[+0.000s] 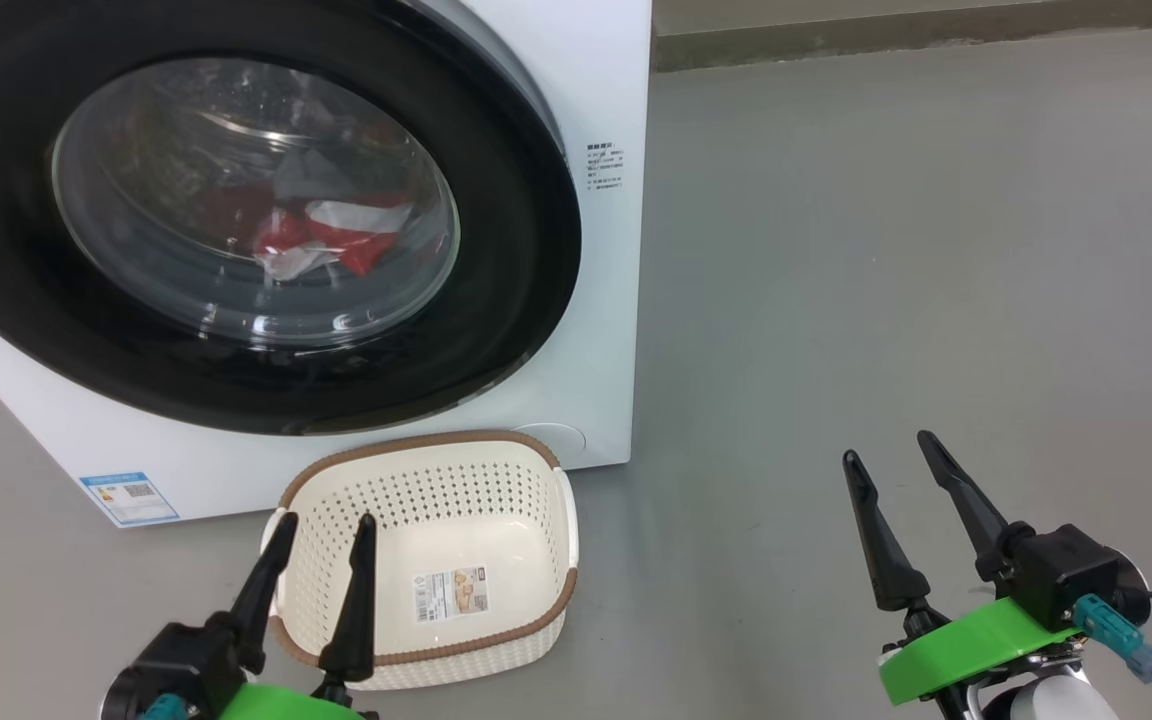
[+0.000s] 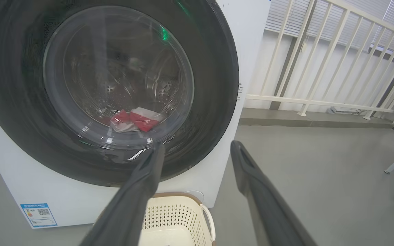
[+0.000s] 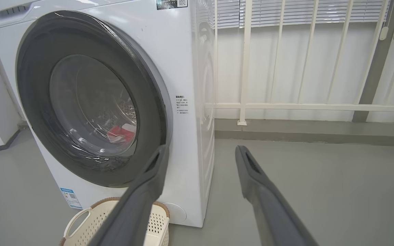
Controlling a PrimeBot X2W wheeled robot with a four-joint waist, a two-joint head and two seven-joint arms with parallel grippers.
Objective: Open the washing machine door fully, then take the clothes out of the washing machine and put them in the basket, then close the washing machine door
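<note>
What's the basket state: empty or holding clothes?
Empty: the basket shows its bare floor and sticker; the clothes lie behind the washing machine door.

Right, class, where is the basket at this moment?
In the head view, the basket stands on the floor lower left, just before the washing machine, under its door.
</note>
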